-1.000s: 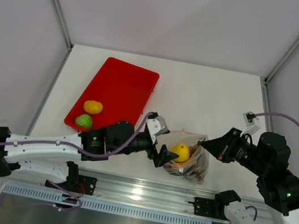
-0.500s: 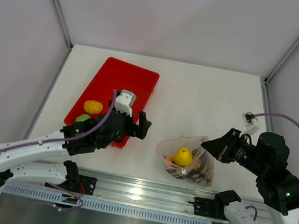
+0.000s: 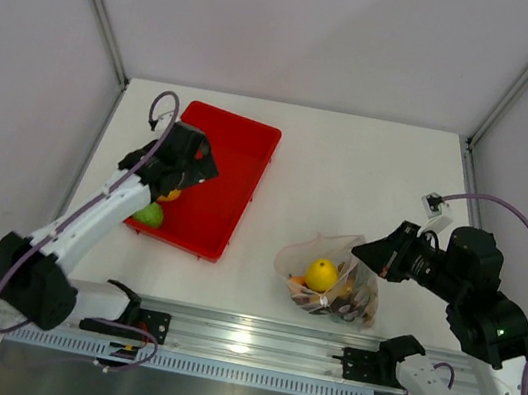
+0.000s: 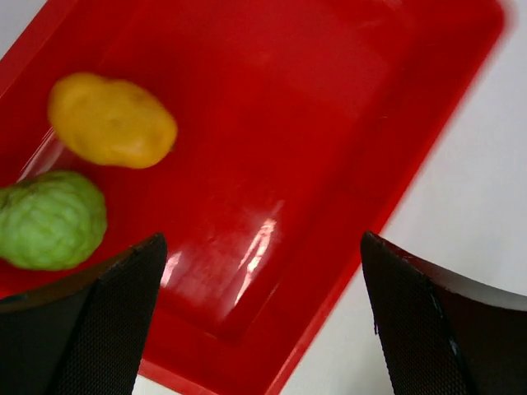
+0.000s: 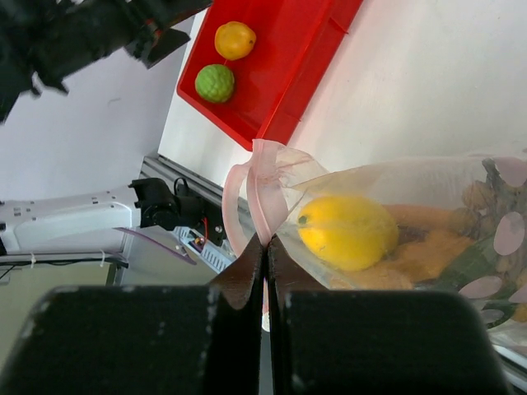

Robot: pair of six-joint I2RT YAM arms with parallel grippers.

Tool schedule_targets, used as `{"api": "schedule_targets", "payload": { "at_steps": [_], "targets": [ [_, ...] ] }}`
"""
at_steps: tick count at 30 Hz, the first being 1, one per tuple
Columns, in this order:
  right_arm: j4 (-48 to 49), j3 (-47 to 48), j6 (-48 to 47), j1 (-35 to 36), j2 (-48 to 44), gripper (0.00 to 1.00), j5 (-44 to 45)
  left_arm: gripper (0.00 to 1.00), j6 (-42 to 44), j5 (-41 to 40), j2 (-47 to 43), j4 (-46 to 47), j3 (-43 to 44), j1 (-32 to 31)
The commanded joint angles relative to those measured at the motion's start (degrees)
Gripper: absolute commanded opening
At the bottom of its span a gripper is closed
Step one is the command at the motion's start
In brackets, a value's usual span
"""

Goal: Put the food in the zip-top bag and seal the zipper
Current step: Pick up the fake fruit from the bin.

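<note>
Top external: bag (image 3: 292,259) holds mango (image 3: 321,273).

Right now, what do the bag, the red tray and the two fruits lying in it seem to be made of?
Zip-top bag: thin clear plastic film, glossy; it crinkles and the contents show through.
Red tray: probably rigid moulded plastic, smooth and shiny, with glare streaks.
Orange fruit: smooth matt skin, likely a plastic or rubber toy.
Green fruit: bumpy matt surface, likely the same.
</note>
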Motion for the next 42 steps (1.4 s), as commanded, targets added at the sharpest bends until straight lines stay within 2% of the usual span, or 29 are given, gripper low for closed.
{"api": "schedule_targets", "payload": {
  "at_steps": [1,3,7,13,16,22,23,37,40,42],
  "targets": [
    [2.31,0.33,-1.22,-0.17,-0.25,0.00,-0.40,1.00,-5.36,0.99,9.92,-10.48,8.90,4.39],
    [2.04,0.33,-1.48,-0.09,-0.34,0.00,-0.40,0.99,-6.15,0.64,17.63,-13.66,13.48,6.33],
    [1.52,0.51,-2.36,-0.17,0.01,0.00,0.22,1.00,-8.26,-0.59,26.00,-17.55,19.04,8.71],
    [0.90,0.60,-3.24,-0.17,0.36,0.00,1.27,0.99,-12.65,-1.73,29.98,-17.19,20.45,11.96],
    [1.51,0.33,-3.42,-0.26,0.71,0.00,1.10,1.00,-14.50,0.63,33.05,-18.95,21.77,15.20],
    [2.48,-0.11,-3.59,-0.26,1.42,0.00,0.48,0.99,-14.77,2.39,38.50,-19.74,23.96,17.41],
    [2.83,-0.19,-3.85,-0.26,1.42,0.00,0.48,0.98,-15.99,3.18,41.64,-21.66,25.89,18.20],
    [3.10,-0.90,-4.21,-0.44,1.16,0.00,0.92,0.97,-15.74,6.97,49.58,-23.70,29.77,19.96],
    [3.27,-1.43,-3.95,-0.44,0.89,0.00,0.92,0.95,-15.47,6.97,50.28,-23.35,29.60,20.05],
    [3.27,-1.43,-3.77,-0.44,0.63,0.00,1.01,0.87,-15.30,7.05,50.38,-23.00,29.07,20.31]
  ]
}}
